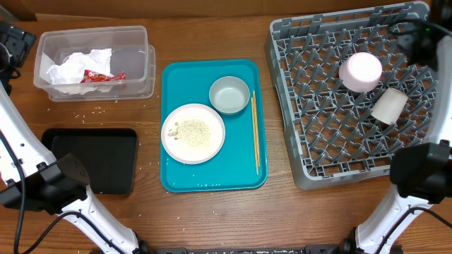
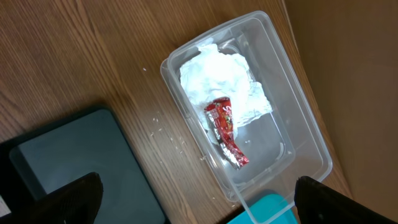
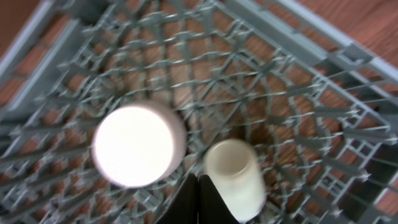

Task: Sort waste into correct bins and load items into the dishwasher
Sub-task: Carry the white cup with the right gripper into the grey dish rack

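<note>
- left arm (image 1: pixel 70 192) showed white links, a black joint housing and thin black cables.
- right arm (image 1: pixel 421 173) showed white links and a black housing.
- left fingers (image 2: pixel 76 198) were matte black.

Resting at mid-table.
Lying flat as a teal tray (image 1: pixel 183 81) with rounded corners, sitting directly on the brown wood-grain table (image 1: pixel 212 222), just peeking into the left wrist view's bottom edge.

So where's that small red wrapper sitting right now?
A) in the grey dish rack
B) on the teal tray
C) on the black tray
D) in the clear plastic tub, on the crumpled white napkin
D: the small red wrapper lies on the crumpled white paper napkin inside the clear rectangular plastic tub.
</note>
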You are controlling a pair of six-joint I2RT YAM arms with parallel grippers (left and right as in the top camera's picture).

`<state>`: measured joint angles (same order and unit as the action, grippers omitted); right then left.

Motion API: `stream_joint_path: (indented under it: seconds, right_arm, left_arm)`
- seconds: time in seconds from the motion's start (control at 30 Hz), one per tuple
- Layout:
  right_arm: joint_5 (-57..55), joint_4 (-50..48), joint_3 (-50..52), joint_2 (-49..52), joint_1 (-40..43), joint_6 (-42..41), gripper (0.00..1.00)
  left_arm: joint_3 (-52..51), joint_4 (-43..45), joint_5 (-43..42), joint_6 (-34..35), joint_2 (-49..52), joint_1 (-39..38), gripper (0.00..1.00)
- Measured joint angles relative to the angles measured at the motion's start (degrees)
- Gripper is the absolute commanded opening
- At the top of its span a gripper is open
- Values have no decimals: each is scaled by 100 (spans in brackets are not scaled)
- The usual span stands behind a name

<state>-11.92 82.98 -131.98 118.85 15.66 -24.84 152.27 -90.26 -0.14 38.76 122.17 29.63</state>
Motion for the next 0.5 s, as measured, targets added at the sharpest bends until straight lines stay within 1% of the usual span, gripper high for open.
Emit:
stream_joint_path:
  seconds: [0.1, 0.27, 0.5]
  right_arm:
    - [39, -118, 0, 203, 201, -2, 4]
    - [125, -63, 17, 605, 186, 94, 4]
    - [160, 492, 46, 933, 149, 201, 4]
  left_arm:
    - [0, 0, 0, 0, 0, 0, 100]
    - [0, 0, 0, -2, 0, 0, 100]
    - [0, 0, -2, 0, 0, 0, 100]
